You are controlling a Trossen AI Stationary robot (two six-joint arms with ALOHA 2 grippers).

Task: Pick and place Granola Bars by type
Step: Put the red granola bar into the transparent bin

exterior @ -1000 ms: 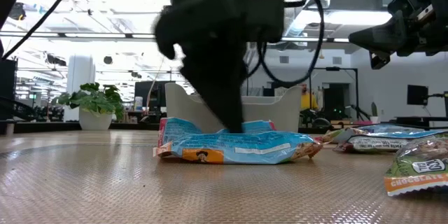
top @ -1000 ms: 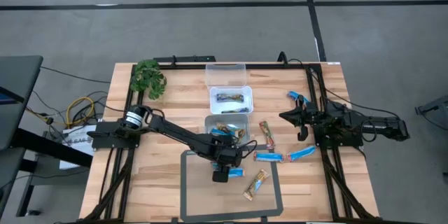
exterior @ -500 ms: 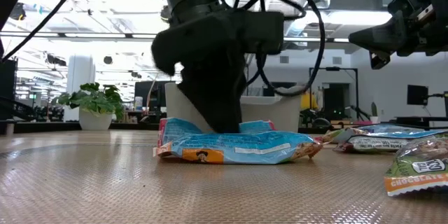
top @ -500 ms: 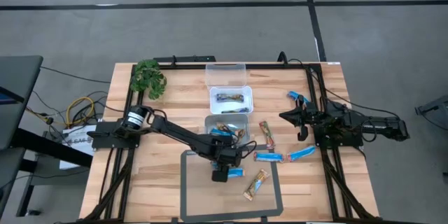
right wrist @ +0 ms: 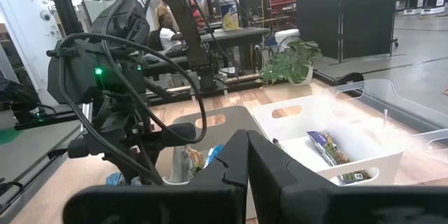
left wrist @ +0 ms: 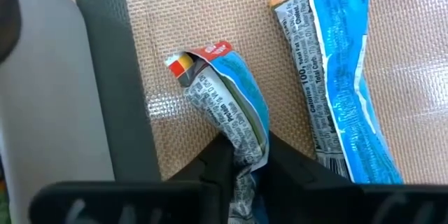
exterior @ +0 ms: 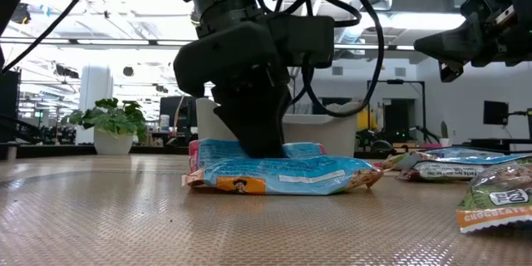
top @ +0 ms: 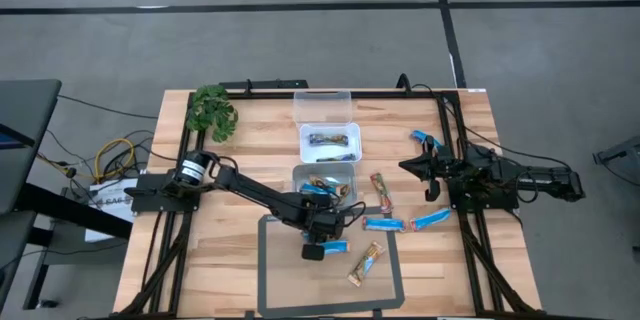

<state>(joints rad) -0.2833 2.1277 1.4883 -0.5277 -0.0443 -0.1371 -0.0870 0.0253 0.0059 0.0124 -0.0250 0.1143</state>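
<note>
The left gripper pinched the middle of a crinkled blue-wrapped granola bar lying on the woven tan mat — a thin hold on loose foil that could slip on lifting. The right gripper, fingers together, waited above the right part of the wooden table.

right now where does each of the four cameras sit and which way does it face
High view: above the table, looking straight down; both arms show.
Low view: at table-top height, looking level across; left end effector on a blue granola bar.
Left wrist view: on the left wrist, facing the mat; its fingers pinch that blue granola bar.
Right wrist view: on the right wrist, facing the white bins; its end effector is shut.
Shared: high, low and left wrist views all show the pinched bar.
</note>
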